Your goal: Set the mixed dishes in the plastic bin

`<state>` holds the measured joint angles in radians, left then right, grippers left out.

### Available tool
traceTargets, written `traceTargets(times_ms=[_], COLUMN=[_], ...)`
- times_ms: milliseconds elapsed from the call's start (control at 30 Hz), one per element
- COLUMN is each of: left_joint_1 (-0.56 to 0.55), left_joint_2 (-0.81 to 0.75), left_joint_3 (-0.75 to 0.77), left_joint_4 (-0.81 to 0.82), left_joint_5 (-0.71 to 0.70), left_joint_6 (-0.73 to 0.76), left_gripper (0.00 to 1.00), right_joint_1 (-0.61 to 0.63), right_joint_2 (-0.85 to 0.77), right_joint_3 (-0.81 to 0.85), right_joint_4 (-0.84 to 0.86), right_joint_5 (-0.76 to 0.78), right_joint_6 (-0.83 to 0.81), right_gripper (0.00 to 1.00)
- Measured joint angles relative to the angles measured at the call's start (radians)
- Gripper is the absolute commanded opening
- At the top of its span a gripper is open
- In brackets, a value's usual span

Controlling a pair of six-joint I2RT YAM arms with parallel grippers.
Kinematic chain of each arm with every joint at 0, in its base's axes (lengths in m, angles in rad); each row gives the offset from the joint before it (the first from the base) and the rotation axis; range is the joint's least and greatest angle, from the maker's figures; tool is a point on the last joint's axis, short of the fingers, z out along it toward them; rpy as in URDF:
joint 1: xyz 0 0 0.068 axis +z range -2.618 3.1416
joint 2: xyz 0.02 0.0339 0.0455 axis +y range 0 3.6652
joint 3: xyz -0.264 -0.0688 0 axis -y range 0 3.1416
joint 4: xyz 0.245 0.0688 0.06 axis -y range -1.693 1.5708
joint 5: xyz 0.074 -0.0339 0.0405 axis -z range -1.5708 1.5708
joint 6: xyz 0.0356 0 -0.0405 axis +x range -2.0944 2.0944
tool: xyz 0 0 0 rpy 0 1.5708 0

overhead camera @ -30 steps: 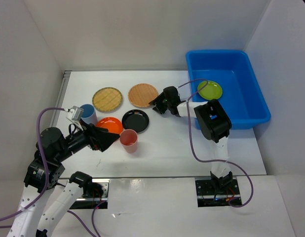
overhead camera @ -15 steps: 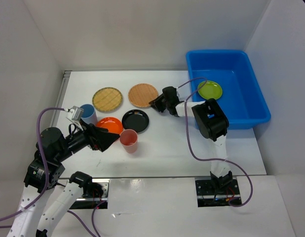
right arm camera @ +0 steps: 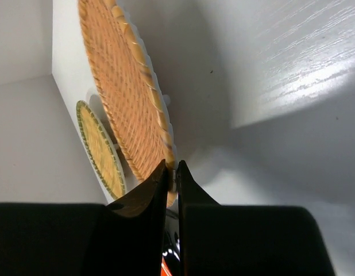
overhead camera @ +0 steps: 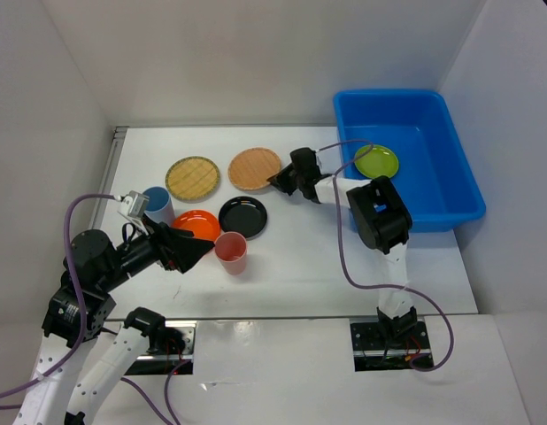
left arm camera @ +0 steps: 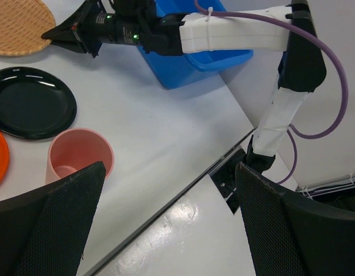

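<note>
Jaws first: my right gripper (right arm camera: 170, 167) is pinched thin on the braided rim of the orange-tan woven plate (overhead camera: 254, 168), which lies on the white table (overhead camera: 300, 257). My left gripper (left arm camera: 169, 172) is spread wide and holds nothing, its mesh-textured fingers (left arm camera: 51, 224) high above the table, clear of the smooth pink cup (left arm camera: 80, 158). Near that cup I see the glossy black plate (left arm camera: 31, 102), the orange plate (overhead camera: 196, 221), the blue cup (overhead camera: 157, 202) and the yellow-green woven plate (overhead camera: 192, 178). The lime green plate (overhead camera: 376, 160) lies inside the rectangular blue plastic bin (overhead camera: 468, 208) at the table's right.
</note>
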<state>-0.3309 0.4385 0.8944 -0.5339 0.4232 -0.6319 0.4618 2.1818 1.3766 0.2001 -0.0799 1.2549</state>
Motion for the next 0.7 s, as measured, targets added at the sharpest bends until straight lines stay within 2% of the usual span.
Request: traceTargets(times_ms=[267, 433, 567, 700], left_joint_1=[0.000, 0.000, 0.000, 0.000], left_joint_2=[0.000, 0.000, 0.000, 0.000], left_joint_3=[0.000, 0.000, 0.000, 0.000], left_joint_4=[0.002, 0.003, 0.004, 0.008], left_joint_5=[0.000, 0.000, 0.001, 0.002], left_joint_6=[0.000, 0.000, 0.000, -0.002], left_gripper=[1.00, 1.00, 1.00, 1.00], right_joint_1=[0.000, -0.031, -0.146, -0.379], right_joint_2=[-0.186, -0.383, -0.591, -0.799], right_joint_3=[0.059, 0.084, 0.043, -0.072], right_joint_4=[-0.199, -0.264, -0.274, -0.269], right_joint_5=[0.039, 0.023, 0.000, -0.018], right_joint_6=[-0.140, -0.217, -0.240, -0.250], right_gripper=[0.00, 0.00, 0.00, 0.00])
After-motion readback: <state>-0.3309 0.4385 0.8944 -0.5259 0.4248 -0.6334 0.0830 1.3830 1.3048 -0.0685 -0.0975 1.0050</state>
